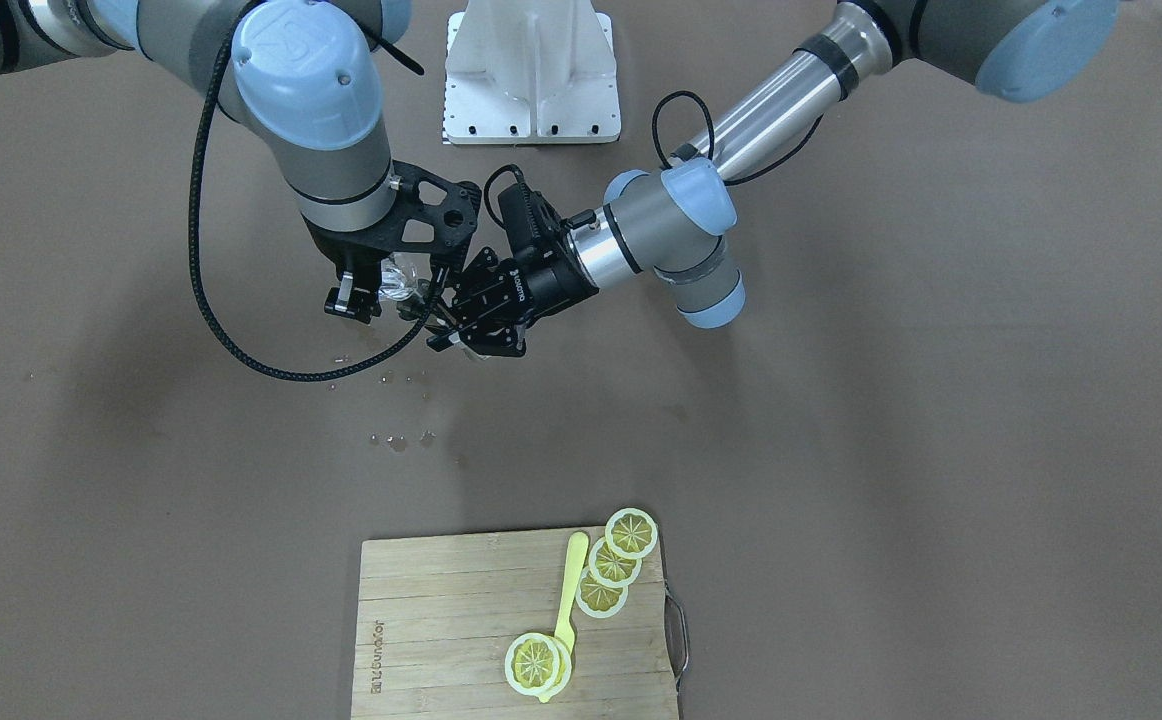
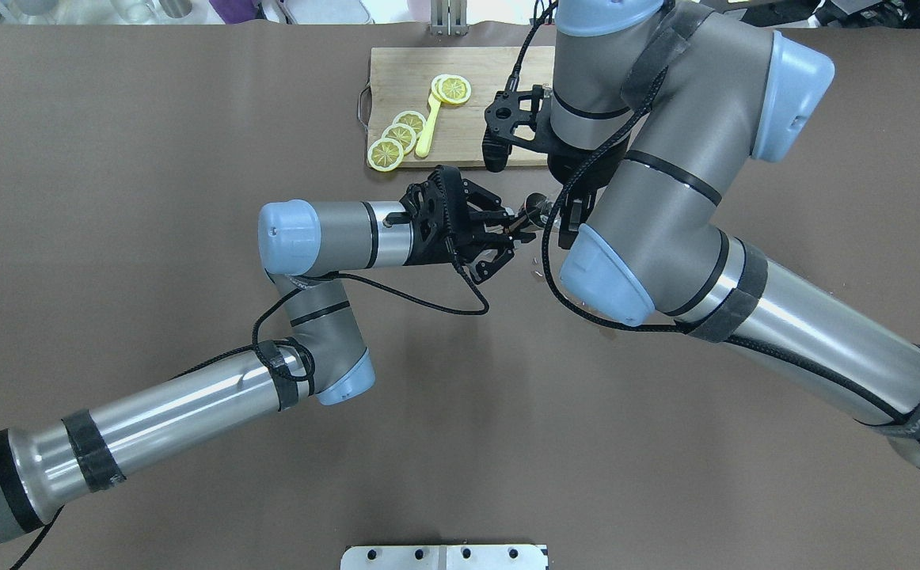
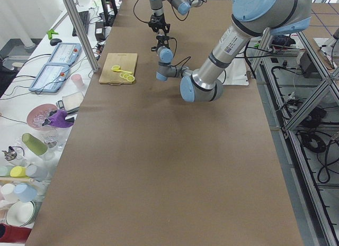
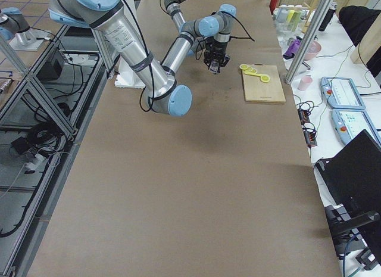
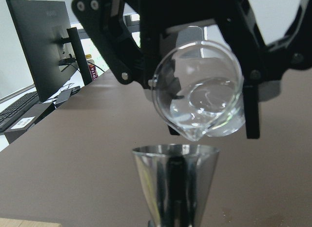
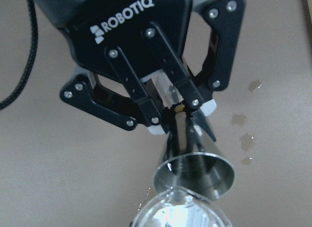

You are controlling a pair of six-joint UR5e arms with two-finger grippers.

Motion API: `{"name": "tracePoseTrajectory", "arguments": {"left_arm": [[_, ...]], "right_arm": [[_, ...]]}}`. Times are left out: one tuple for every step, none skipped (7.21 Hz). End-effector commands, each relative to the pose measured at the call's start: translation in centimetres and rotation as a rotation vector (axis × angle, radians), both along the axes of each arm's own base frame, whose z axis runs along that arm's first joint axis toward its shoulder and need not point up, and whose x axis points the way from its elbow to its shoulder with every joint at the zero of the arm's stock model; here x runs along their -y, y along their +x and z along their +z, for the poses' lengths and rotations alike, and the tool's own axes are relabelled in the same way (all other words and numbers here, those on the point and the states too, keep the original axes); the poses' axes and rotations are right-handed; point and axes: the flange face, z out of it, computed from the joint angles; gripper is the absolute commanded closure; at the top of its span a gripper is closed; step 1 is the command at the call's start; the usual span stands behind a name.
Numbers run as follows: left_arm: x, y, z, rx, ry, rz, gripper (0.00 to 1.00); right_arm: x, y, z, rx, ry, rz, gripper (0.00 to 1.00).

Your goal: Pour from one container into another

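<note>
We see the left gripper (image 6: 184,118) reaching in sideways, its two fingers pinched together on the narrow waist of a steel jigger (image 6: 195,171), which it holds upright above the brown table (image 1: 841,450) with its wide mouth facing up. Directly over it, the right gripper (image 1: 386,292) comes down from above and is clamped on a small clear glass beaker (image 5: 200,90), one finger on each side of its wall. The beaker is tipped well over, its spout lowest and hanging just above the jigger's rim. Clear liquid (image 5: 207,117) sits pooled against the lower side of the glass, right up to the lip; we cannot tell whether a stream is falling from it. A few wet drops (image 1: 399,440) lie on the table near the two grippers. Well apart from them, at the table's far edge, a wooden cutting board (image 1: 441,620) carries several lemon slices (image 1: 631,533) and a yellow spoon (image 1: 571,590)
</note>
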Motion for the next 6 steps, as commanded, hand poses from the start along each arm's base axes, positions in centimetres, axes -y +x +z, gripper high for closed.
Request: {"name": "tracePoseTrajectory", "arguments": {"left_arm": [[-0.06, -0.03, -0.01, -0.002, 0.0, 0.0, 1.0], [-0.06, -0.03, -0.01, -0.002, 0.001, 0.0, 1.0], [-0.08, -0.06, -0.08, -0.004, 0.001, 0.0, 1.0], [-0.27, -0.16, -0.17, -0.007, 0.004, 0.001, 1.0], [-0.41, -0.4, 0.06, -0.008, 0.005, 0.001, 1.0], [-0.57, -0.67, 0.4, -0.01, 0.006, 0.001, 1.0]], "right_arm": [[0.18, -0.21, -1.02, -0.03, -0.004, -0.011, 1.0], [0.33, -0.47, -1.29, -0.043, -0.005, -0.019, 1.0], [0.29, -0.4, -1.44, -0.052, -0.007, -0.027, 1.0], [0.23, -0.31, -1.77, -0.06, -0.005, -0.04, 1.0], [0.25, -0.24, -1.83, -0.069, -0.002, -0.04, 1.0], [0.19, -0.31, -1.68, -0.073, -0.003, -0.042, 1.0]]}}
